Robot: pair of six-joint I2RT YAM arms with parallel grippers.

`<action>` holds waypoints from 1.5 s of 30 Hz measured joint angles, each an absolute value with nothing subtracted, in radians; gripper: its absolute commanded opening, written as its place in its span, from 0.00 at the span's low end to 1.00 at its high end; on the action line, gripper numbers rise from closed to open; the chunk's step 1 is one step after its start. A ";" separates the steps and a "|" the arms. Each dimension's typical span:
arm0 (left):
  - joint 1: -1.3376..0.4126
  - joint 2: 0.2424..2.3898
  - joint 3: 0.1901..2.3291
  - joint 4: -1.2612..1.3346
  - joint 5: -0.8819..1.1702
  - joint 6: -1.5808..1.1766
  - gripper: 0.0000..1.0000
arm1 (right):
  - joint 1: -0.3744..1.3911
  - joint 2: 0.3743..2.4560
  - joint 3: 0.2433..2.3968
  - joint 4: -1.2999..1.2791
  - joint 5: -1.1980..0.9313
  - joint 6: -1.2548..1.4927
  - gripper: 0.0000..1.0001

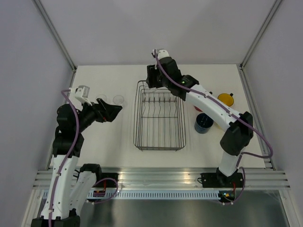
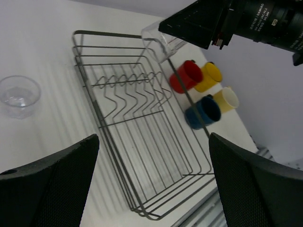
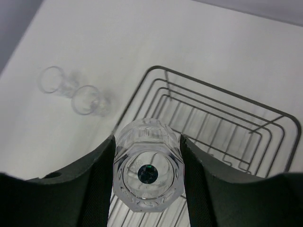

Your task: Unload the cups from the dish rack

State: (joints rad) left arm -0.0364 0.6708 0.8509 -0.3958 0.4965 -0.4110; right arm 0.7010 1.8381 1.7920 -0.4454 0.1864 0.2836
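Tumbler (image 3: 148,172), seemingly the last cup, sat clamped in the right gripper (image 3: 147,156) above the rack's (image 1: 159,147) far corner; the left gripper (image 2: 151,184) hung wide apart. Unloading looked nearly finished: next, carry it left to the two tumblers (image 3: 87,100) on the surface (image 1: 109,137).

Four handled mugs: one red mug (image 2: 187,75), one yellow mug (image 2: 209,75), one dark blue mug (image 2: 202,111) and one cream mug (image 2: 226,99).

Three clear glass tumblers: the gripped tumbler (image 3: 148,172), plus two standing on the counter (image 1: 109,142), the outer tumbler (image 3: 52,79) and the inner tumbler (image 3: 86,99) nearer the rack.

One dark wire dish rack (image 1: 159,118), with a single row of plate tines inside it.

Two robot arms, each carrying one end effector with two fingers: the left end effector (image 2: 151,139) and the right end effector (image 3: 147,142).
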 measured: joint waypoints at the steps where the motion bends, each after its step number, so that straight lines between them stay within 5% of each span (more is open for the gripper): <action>1: -0.036 0.672 0.826 -0.338 0.553 -0.442 1.00 | 0.701 1.792 1.750 -0.414 0.143 0.287 0.33; 10: -0.042 0.725 0.620 0.281 0.891 -0.850 1.00 | 0.698 1.527 1.391 -0.062 -0.298 0.428 0.31; 17: -0.064 0.740 0.586 0.546 0.923 -1.037 0.99 | 0.698 1.466 1.217 0.255 -0.490 0.596 0.29; 22: -0.096 0.765 0.563 0.693 0.916 -1.141 0.90 | 0.706 1.466 1.161 0.444 -0.552 0.699 0.28; 31: -0.216 0.839 0.546 0.879 0.840 -1.258 0.60 | 0.751 1.466 1.140 0.614 -0.552 0.765 0.27; 32: -0.224 0.839 0.546 0.891 0.829 -1.259 0.47 | 0.754 1.466 1.134 0.630 -0.551 0.770 0.27; 40: -0.238 0.800 0.519 0.905 0.744 -1.262 0.02 | 0.782 1.454 1.071 0.728 -0.533 0.809 0.27; 43: -0.243 0.784 0.519 0.895 0.734 -1.253 0.02 | 0.786 1.451 1.062 0.751 -0.530 0.815 0.38; 45: -0.244 0.773 0.519 0.882 0.734 -1.244 0.02 | 0.789 1.448 1.055 0.761 -0.529 0.815 0.65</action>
State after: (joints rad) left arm -0.2440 0.7734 0.5190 0.8822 0.7338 -1.2442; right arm 0.7891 1.4483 1.0550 0.7609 -0.5293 0.8154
